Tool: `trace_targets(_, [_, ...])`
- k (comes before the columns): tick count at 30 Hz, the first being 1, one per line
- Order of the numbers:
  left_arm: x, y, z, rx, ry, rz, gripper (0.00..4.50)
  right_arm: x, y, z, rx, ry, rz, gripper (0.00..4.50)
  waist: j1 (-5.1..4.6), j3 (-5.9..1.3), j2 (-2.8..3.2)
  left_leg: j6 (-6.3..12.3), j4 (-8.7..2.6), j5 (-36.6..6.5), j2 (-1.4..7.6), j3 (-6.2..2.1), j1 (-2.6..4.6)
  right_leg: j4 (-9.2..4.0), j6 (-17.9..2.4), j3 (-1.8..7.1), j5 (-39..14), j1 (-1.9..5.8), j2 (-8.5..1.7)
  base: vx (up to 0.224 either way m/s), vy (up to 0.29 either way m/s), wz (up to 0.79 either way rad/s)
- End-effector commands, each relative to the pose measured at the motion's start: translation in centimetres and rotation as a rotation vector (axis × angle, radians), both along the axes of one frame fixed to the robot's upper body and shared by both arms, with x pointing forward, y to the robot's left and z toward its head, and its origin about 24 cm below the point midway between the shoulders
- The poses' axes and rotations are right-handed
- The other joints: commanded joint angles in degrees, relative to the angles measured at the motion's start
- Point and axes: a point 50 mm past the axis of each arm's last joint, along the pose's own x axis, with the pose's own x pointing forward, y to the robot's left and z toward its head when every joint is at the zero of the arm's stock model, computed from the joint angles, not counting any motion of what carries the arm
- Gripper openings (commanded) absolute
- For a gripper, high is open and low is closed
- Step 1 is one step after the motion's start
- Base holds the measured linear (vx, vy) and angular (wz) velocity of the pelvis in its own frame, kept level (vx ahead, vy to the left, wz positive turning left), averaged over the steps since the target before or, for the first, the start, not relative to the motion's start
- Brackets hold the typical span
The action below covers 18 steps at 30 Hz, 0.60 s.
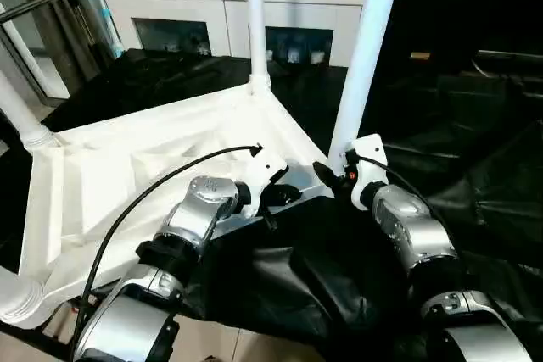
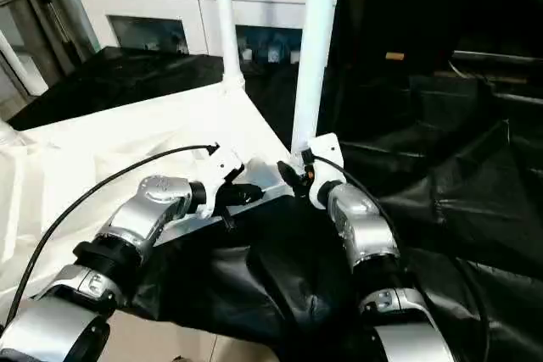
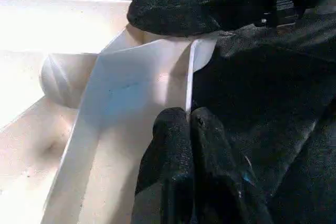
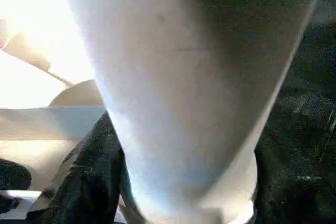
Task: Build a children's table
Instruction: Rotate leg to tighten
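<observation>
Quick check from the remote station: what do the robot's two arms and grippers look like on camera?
Both forearms are silver, ribbed metal with black joint collars. The left gripper and right gripper have white housings and black fingers. A black cable loops along the left arm; a small orange mark sits on the right gripper.

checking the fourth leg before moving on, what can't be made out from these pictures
- Near leg: its foot in the corner socket is hidden behind the right tool, head views.
- Right tool's grip on it: right wrist view shows just the leg, close.
- Leg tops: cut by the top edge.
- Tabletop: top face down on black sheet.

Smooth white plastic tabletop (image 1: 127, 167) and legs (image 1: 365, 57) stand on crinkled, glossy black sheeting (image 1: 441, 184); forearms (image 1: 199, 209) are brushed silver metal.
</observation>
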Motion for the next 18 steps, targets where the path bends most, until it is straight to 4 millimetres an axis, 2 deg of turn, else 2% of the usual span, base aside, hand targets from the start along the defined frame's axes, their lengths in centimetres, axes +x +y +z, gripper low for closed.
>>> trace_targets(1, [-0.2,-2.4,1.4,-0.050,-0.064,-0.086,0.00,-2.0,4.7,-2.2,0.052,0.119,0.227,3.51,-0.23,-2.59,-0.33,-0.12,-4.53,-21.0,0.38,-0.09,0.79,-5.27,-9.3,0.93,-20.5,1.73,-1.81,0.000,0.000,0.00])
trace_targets(3, [-0.7,-2.0,1.3,-0.047,-0.053,-0.148,0.00,-2.1,4.4,-1.8,0.042,0.098,0.277,3.58,-0.29,-2.75,-0.26,0.16,-4.49,-20.0,0.49,-0.07,0.70,-4.97,-10.1,0.99,-17.4,1.86,-1.76,0.000,0.000,0.00])
trace_targets(4, [-0.7,-1.9,1.3,-0.046,-0.051,-0.159,0.00,-2.1,4.3,-1.7,0.039,0.093,0.289,3.86,-0.27,-2.81,-0.25,0.25,-4.49,-19.6,0.54,-0.09,0.69,-4.83,-10.5,0.99,-16.3,1.92,-1.78,0.000,0.000,0.00])
trace_targets(5, [-0.9,-1.8,1.3,-0.045,-0.047,-0.174,0.00,-2.2,4.1,-1.6,0.034,0.086,0.310,3.94,-0.41,-2.92,-0.20,0.54,-4.44,-18.2,0.54,-0.10,0.39,-4.52,-11.2,0.95,-13.7,2.26,-1.79,0.000,0.000,0.00])
trace_targets(6, [-1.0,-1.5,1.2,-0.043,-0.040,-0.196,0.00,-2.3,3.8,-1.4,0.031,0.077,0.345,3.94,-0.39,-3.07,-0.21,0.93,-4.25,-17.2,0.58,0.00,0.49,-4.32,-11.8,0.91,-11.3,2.29,-1.73,0.000,0.000,0.00])
trace_targets(9, [-1.6,-0.7,1.3,-0.046,-0.022,-0.270,0.00,-2.7,2.7,-0.8,0.032,0.060,0.449,3.94,-0.39,-3.41,-0.18,2.46,-3.75,-12.6,0.57,0.09,0.22,-3.50,-13.8,0.86,-3.9,2.73,-1.69,0.036,0.000,0.00])
trace_targets(10, [-1.9,-0.2,1.2,-0.044,-0.008,-0.308,0.00,-3.0,2.1,-0.5,0.032,0.057,0.506,3.94,-0.28,-3.48,-0.15,3.92,-3.35,-10.1,0.55,0.24,0.17,-2.97,-15.4,0.70,1.3,2.89,-1.52,0.053,0.003,-0.02])
trace_targets(11, [-2.0,0.0,1.2,-0.042,0.000,-0.327,0.00,-3.1,1.8,-0.4,0.032,0.056,0.535,3.94,-0.28,-3.48,-0.15,3.92,-3.35,-10.1,0.55,0.24,0.17,-2.97,-15.4,0.70,1.3,2.89,-1.52,0.000,0.000,0.00])
trace_targets(12, [-2.5,0.8,1.2,-0.026,0.020,-0.389,0.00,-3.7,1.0,0.1,0.020,0.063,0.635,3.94,0.11,-3.67,-0.08,5.39,-3.02,-9.0,0.74,0.37,0.37,-2.67,-16.6,0.62,4.4,2.97,-1.47,0.000,0.000,0.00])
trace_targets(15, [-2.8,1.6,1.0,0.002,0.051,-0.429,0.00,-4.3,0.1,0.4,0.005,0.084,0.728,3.94,0.44,-3.60,-0.10,6.67,-2.87,-8.6,0.77,0.49,0.45,-2.49,-17.3,0.61,5.7,2.96,-1.49,0.000,0.000,0.00])
trace_targets(18, [-3.1,2.4,1.0,0.024,0.078,-0.466,0.00,-4.8,-0.6,0.7,-0.009,0.112,0.800,3.94,0.77,-3.15,-0.17,5.22,-3.38,-12.2,1.02,0.54,0.74,-3.06,-16.8,0.70,-2.1,2.75,-1.66,0.000,0.000,0.00])
